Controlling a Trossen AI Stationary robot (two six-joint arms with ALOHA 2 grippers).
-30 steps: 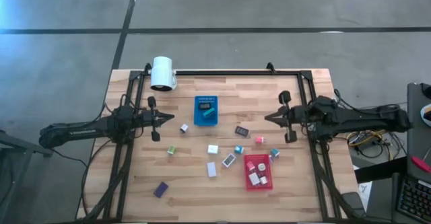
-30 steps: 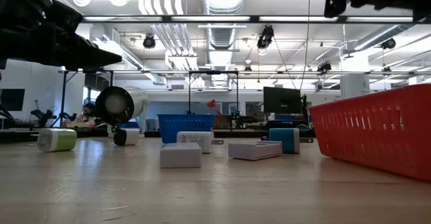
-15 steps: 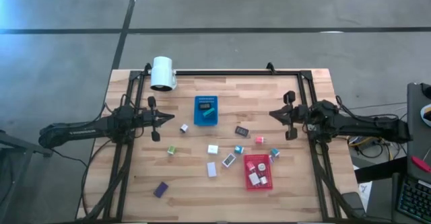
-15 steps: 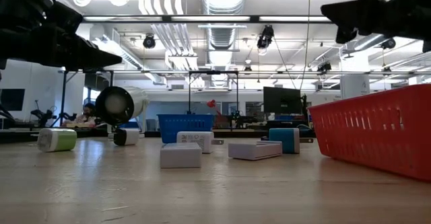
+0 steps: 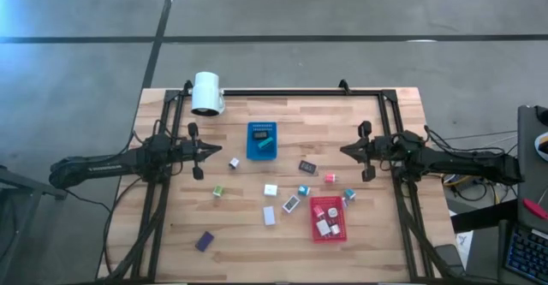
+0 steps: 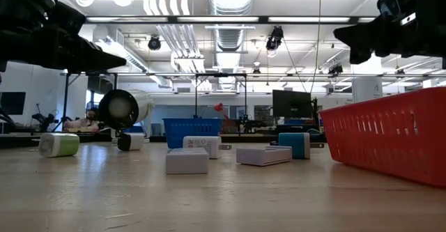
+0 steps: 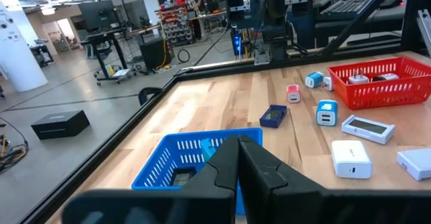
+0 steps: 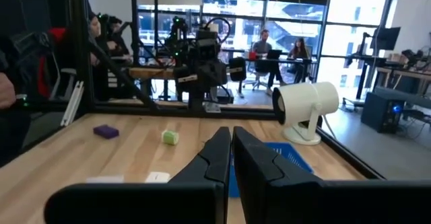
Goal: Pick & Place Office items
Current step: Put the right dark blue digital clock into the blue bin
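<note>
The office items lie scattered on the wooden table between my two arms: a white block (image 5: 271,190), teal blocks (image 5: 303,191), a pink one (image 5: 330,178), a green one (image 5: 217,192), a purple one (image 5: 204,240) and a black flat piece (image 5: 307,167). Some lie inside the blue tray (image 5: 262,151) and the red tray (image 5: 339,232). My left gripper (image 5: 210,152) hangs shut at the table's left side, pointing level toward the blue tray (image 7: 168,167). My right gripper (image 5: 342,151) hangs shut at the right side, above the table, and holds nothing.
A white cylindrical device (image 5: 206,93) stands on a foot at the far left corner. A black frame (image 5: 282,91) runs along the table's far and side edges. Bare wood lies near the front edge.
My right gripper has sunk lower over the table's right side and has tipped and rolled a little, staying shut with nothing in it. The items have stayed where they were.
</note>
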